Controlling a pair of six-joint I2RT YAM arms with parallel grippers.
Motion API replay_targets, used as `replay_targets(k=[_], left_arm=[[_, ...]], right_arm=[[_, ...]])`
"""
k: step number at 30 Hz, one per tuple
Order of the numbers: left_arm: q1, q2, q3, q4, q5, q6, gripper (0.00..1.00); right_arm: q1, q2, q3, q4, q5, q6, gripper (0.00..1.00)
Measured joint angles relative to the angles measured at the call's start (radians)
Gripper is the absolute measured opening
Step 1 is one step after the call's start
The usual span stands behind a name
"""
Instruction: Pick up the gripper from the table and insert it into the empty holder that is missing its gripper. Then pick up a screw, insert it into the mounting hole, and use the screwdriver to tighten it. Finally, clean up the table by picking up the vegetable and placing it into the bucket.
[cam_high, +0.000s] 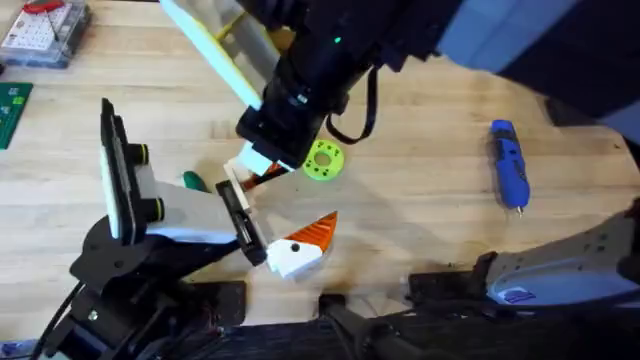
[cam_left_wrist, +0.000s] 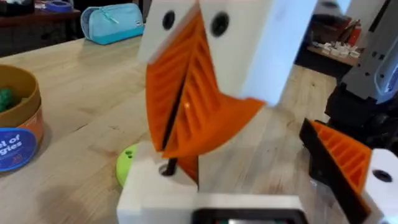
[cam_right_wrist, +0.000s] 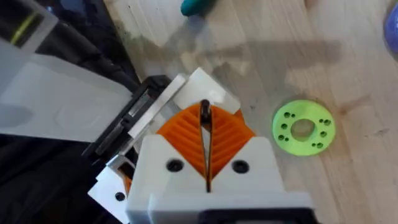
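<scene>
The holder (cam_high: 185, 210) lies at the left, its white body ending in black plates. One gripper (cam_high: 300, 248) sits on its near side. A second gripper (cam_left_wrist: 152, 183) sits on its far side, white block facing up. My right gripper (cam_high: 262, 176) hangs right over that block, its orange pads shut on a thin black screw (cam_right_wrist: 204, 113). The screw (cam_left_wrist: 169, 164) tip stands in the block's hole. The two pieces meet at the left wrist view's bottom edge. The blue screwdriver (cam_high: 510, 165) lies at the right. A green vegetable (cam_high: 193, 181) lies beside the holder.
A lime-green ring disc (cam_high: 322, 160) lies just right of my right gripper. A brown bucket (cam_left_wrist: 18, 124) stands off to one side in the left wrist view. A parts box (cam_high: 45, 30) sits at the far left corner.
</scene>
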Motion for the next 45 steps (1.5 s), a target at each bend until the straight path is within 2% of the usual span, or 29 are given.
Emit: replay_targets(k=[34,36,37,38,40,42,43,45], left_arm=[[0.000,0.000,0.000,-0.001,-0.004,-0.004,0.991],[0.000,0.000,0.000,-0.001,-0.005,-0.004,0.991],[0.000,0.000,0.000,-0.001,-0.006,-0.005,0.991],[0.000,0.000,0.000,-0.001,-0.008,-0.008,0.991],[0.000,0.000,0.000,-0.001,-0.013,-0.013,0.991],[0.000,0.000,0.000,-0.001,-0.015,-0.015,0.991],[0.000,0.000,0.000,0.000,-0.015,-0.015,0.991],[0.000,0.000,0.000,0.000,-0.014,-0.010,0.991]], right_arm=[[0.004,0.029,0.000,0.012,-0.009,0.000,0.017],[0.004,0.029,0.000,0.013,-0.011,0.000,0.089],[0.004,0.029,0.000,0.013,-0.014,0.001,0.187],[0.004,0.029,0.000,0.014,-0.016,0.000,0.340],[0.004,0.029,0.000,0.014,-0.018,0.000,0.540],[-0.001,0.028,0.000,0.014,-0.004,0.001,0.841],[-0.011,0.028,0.000,0.014,0.002,0.001,0.953],[-0.030,0.028,0.000,0.014,0.000,0.011,0.991]])
